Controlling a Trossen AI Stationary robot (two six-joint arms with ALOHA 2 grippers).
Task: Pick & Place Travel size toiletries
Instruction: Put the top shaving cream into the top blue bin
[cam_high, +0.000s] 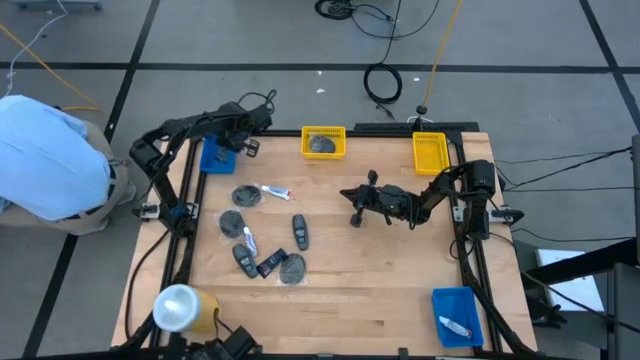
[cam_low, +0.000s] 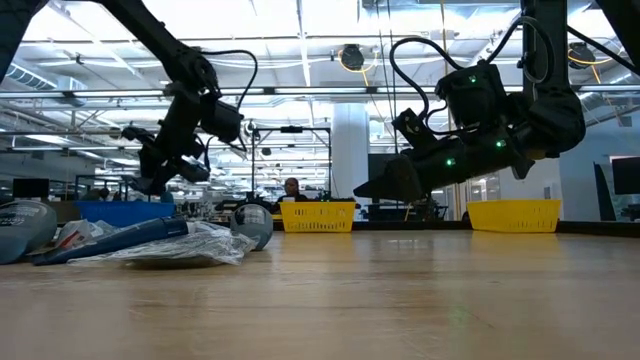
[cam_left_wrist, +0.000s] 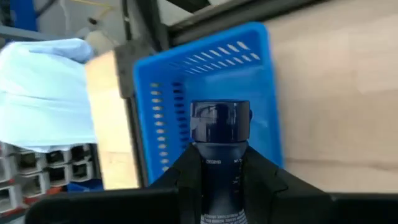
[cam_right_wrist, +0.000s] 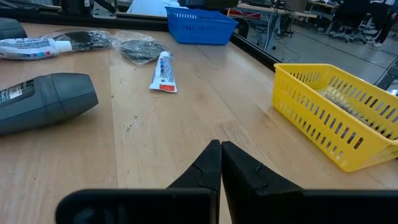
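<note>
Black bottle (cam_left_wrist: 219, 162) clamped in my left gripper (cam_left_wrist: 219, 186) over the blue bin (cam_left_wrist: 205, 93), right gripper (cam_right_wrist: 221, 163) closed empty, most toiletries (cam_high: 265, 235) left.

Both arms are dark, jointed and glossy, with black cables looping off their upper links. The right arm (cam_low: 480, 130) shows small green lights on its housing. Each gripper ends in two black, wedge-shaped fingers (cam_right_wrist: 208, 171).
</note>
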